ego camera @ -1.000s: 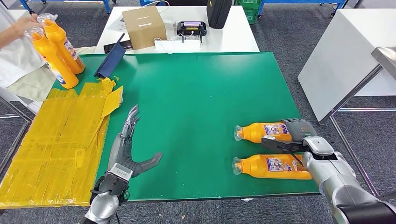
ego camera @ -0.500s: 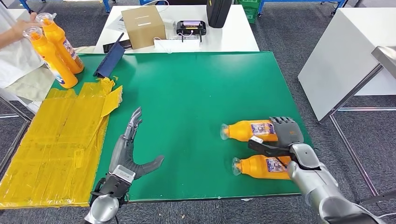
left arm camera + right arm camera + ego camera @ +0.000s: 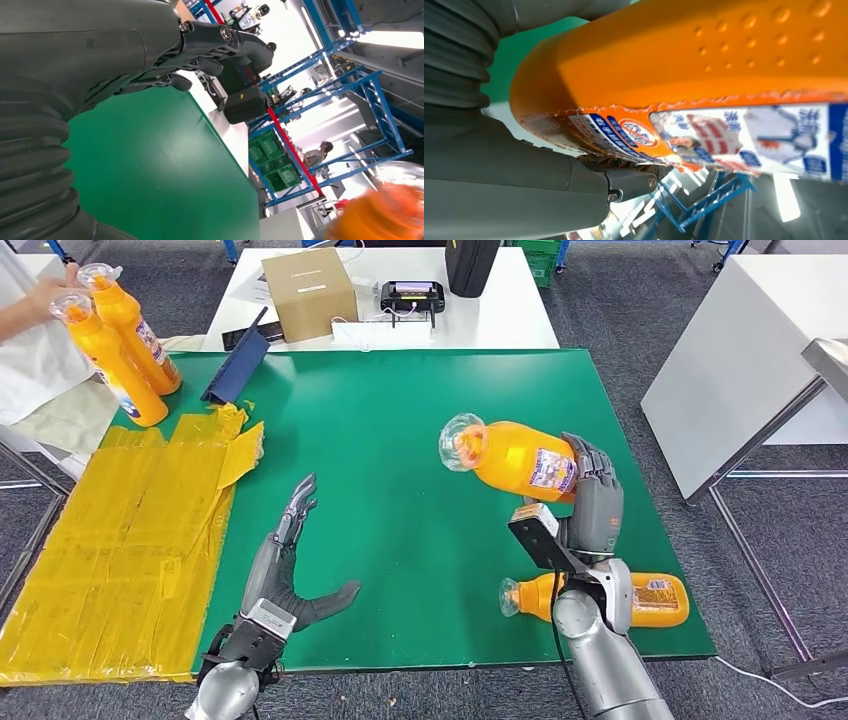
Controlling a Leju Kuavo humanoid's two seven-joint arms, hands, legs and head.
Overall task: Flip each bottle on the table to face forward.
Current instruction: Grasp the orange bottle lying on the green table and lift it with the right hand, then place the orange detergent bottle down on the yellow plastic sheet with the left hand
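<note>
My right hand (image 3: 594, 508) grips an orange bottle (image 3: 510, 458) by its base and holds it up above the green mat (image 3: 400, 430), tilted with its clear cap raised and toward the left. Close up in the right wrist view, the same bottle (image 3: 704, 75) shows its orange body and printed label. A second orange bottle (image 3: 600, 600) lies on its side at the mat's front right, partly behind my right forearm. My left hand (image 3: 285, 570) is held open above the mat near the front left, fingers spread (image 3: 210, 45).
A person's hand (image 3: 45, 295) at the far left holds two upright orange bottles (image 3: 120, 340). Yellow sheeting (image 3: 120, 540) covers the mat's left side. A dark blue folder (image 3: 235, 370) lies at the back left. Behind stands a white table with a cardboard box (image 3: 308, 290).
My right hand has lifted the farther bottle off the mat and carried it up and left. The nearer bottle stays where it lay. My left hand shifted slightly to the right.
</note>
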